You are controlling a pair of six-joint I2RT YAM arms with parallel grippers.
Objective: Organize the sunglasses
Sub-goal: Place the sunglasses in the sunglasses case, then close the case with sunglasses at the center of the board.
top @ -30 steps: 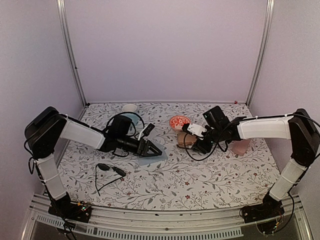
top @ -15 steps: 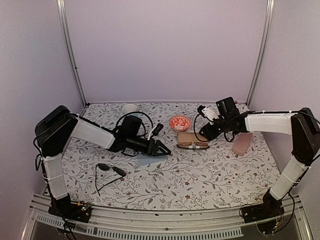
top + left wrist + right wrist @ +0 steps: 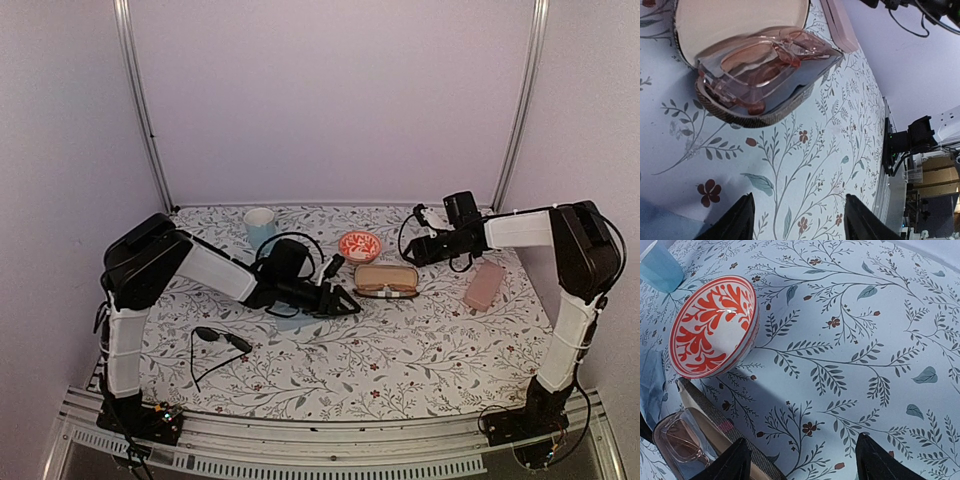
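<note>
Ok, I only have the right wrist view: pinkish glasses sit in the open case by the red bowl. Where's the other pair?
Observer: The black sunglasses lie unfolded on the table, front left, outside any case.
Operator: What is the other arm doing?
Observer: The left tool is open and empty, pointing at the brown case.
Operator: Any second case?
Observer: A pink case lies right of the brown one, apart from it.

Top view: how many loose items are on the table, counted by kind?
Glasses: 2, black pair and pink pair
Cases: 2, brown case and pink case
Bowl: 1
Cup: 1
Cloth: 1
Total: 7
</note>
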